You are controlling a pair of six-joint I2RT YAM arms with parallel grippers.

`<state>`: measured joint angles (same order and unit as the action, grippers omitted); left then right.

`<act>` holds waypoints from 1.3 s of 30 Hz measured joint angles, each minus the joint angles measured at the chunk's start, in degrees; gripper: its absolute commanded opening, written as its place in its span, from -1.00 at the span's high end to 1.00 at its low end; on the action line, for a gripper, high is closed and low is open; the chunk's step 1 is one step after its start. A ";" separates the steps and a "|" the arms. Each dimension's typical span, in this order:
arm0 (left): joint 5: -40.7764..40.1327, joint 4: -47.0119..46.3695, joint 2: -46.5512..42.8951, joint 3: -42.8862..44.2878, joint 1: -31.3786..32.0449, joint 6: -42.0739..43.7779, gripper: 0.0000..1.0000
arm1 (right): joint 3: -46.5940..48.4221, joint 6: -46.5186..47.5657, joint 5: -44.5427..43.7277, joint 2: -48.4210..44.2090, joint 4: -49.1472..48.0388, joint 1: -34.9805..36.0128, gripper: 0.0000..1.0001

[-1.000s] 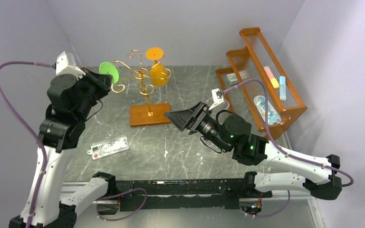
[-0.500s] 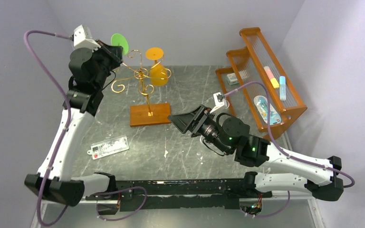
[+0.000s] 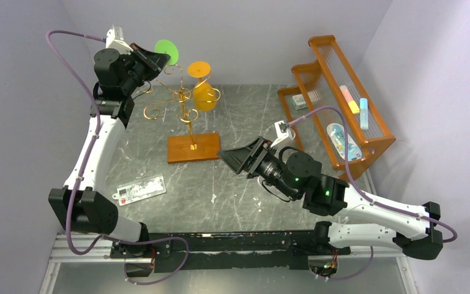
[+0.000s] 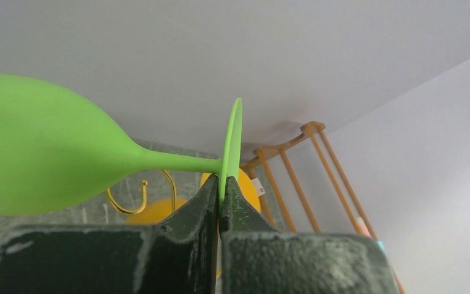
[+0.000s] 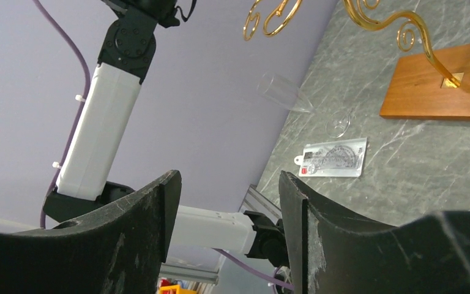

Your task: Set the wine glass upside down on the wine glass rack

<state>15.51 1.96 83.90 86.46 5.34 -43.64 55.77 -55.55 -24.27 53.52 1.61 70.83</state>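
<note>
The wine glass (image 4: 37,159) is green and is up in the air, held by the left fingers (image 4: 190,214). These fingers are clenched on the edge of its round foot, which stands as a thin disc between the two tips. The stem goes down from the foot, and the bowl lies below the fingers, on the left in the wrist view; the glass is roughly upside down, not upright. It touches nothing else than the fingers.

The wine glass rack (image 3: 186,107) stands on the surface (image 3: 245,110), below the left fingers and a little past their tips. Its gold scroll arms are near the green foot but apart from it. An orange glass (image 3: 205,95) hangs upside down on the far side of the rack from these fingers.

The right fingers (image 5: 153,220) are released, with a wide gap between them and nothing in it. They are high above the surface and point toward the wooden base of the rack, a little apart from it.
</note>
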 measured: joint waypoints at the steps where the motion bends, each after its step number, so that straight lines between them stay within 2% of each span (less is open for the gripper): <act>1: 0.35 -0.04 -0.46 -0.11 -0.09 -0.83 0.90 | -0.02 -0.15 0.11 0.00 0.02 0.00 -0.26; 14: 1.18 1.14 -3.48 -3.69 -3.15 -7.23 0.90 | -0.61 -2.08 0.33 -0.22 0.46 0.00 -0.21; 24: 4.37 5.51 -1.29 -2.62 -3.45 -6.60 0.90 | -1.25 -3.19 -1.05 -1.57 2.25 0.00 -0.17; 39: 9.60 4.83 -1.29 -4.28 -3.72 -8.79 0.90 | -2.56 -4.74 -2.08 -2.27 3.45 0.00 -0.15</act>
<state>25.10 6.79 82.61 82.17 1.63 -52.42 53.21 -60.29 -26.35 51.24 5.06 70.83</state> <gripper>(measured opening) 0.059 0.579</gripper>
